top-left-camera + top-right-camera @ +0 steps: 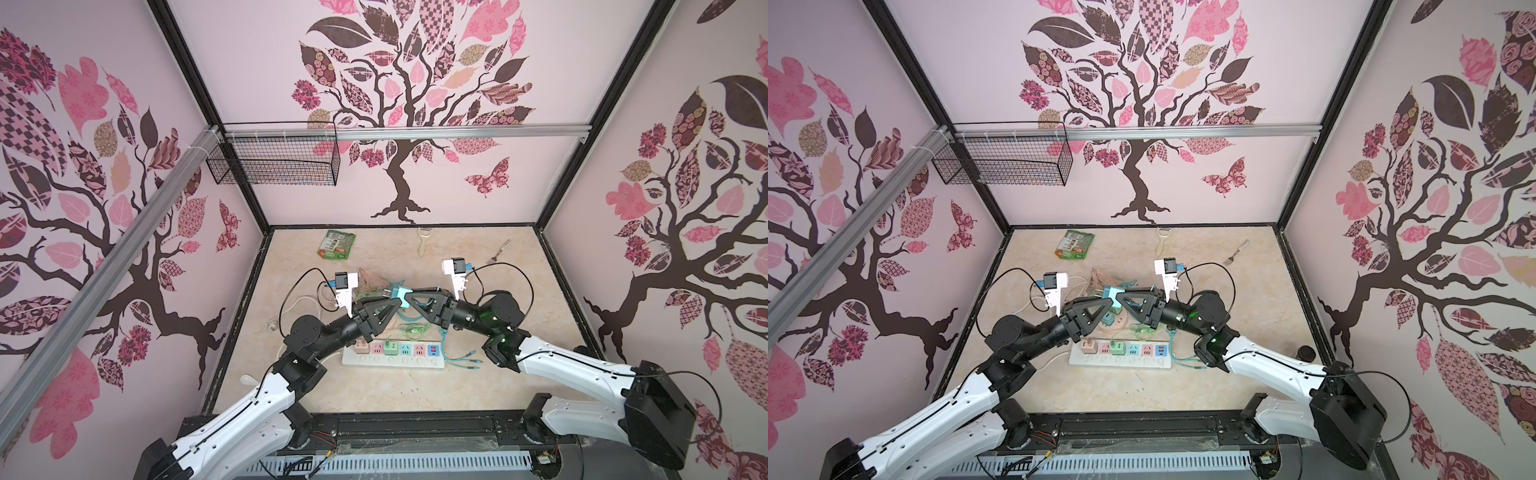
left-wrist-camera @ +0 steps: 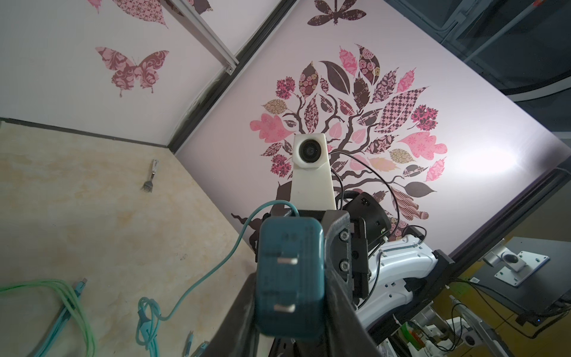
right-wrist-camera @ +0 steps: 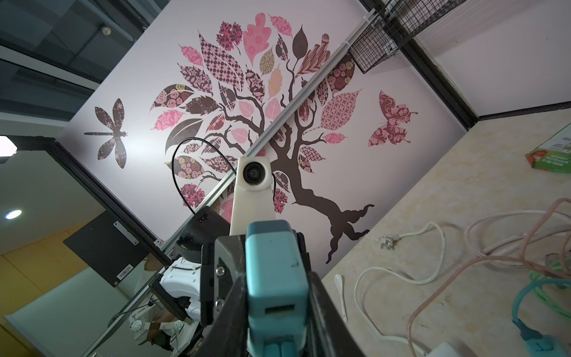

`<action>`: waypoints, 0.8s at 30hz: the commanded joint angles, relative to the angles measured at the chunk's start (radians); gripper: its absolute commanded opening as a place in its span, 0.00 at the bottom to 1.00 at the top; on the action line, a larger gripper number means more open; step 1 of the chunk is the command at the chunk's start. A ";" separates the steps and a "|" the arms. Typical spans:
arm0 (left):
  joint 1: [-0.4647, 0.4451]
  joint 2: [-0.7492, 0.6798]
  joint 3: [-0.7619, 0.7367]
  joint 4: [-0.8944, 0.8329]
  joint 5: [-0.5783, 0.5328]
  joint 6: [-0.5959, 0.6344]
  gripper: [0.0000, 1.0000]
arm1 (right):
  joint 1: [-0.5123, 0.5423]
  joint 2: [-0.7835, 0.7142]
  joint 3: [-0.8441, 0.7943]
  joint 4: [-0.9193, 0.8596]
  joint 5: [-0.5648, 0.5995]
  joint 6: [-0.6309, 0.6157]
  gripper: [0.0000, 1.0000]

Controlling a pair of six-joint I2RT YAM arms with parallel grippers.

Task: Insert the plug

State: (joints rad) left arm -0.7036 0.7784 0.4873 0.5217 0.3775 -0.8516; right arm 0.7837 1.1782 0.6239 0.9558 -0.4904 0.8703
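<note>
No word, brand or number here can be read. The green packet (image 1: pixel 337 245) carries pale print across its face, but even in the right wrist view, where it shows closer, the lettering is too blurred to make out. A white barcode sticker (image 3: pixel 125 269) on a black panel (image 3: pixel 99 244) is too small to read. Faint moulded marks on the prong face of the teal plug (image 2: pixel 290 244) cannot be deciphered either.

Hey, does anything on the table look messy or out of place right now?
Yes. A tangle of pink, green and teal cables sprawls just behind the power strip. A fork, a peeler and a green packet lie farther back, unrelated to plugging.
</note>
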 commanded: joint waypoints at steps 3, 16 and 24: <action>0.002 -0.062 -0.022 -0.152 -0.028 0.054 0.53 | -0.004 -0.077 0.079 -0.157 0.024 -0.125 0.21; 0.004 -0.277 -0.003 -0.657 -0.191 0.106 0.56 | -0.068 -0.144 0.258 -0.775 0.072 -0.425 0.20; 0.007 -0.286 0.097 -1.049 -0.431 0.141 0.56 | -0.067 -0.110 0.377 -1.144 0.229 -0.626 0.20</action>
State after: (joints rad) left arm -0.7010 0.4850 0.5285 -0.3332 0.0689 -0.7380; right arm 0.7158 1.0599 0.9398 -0.0181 -0.3355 0.3550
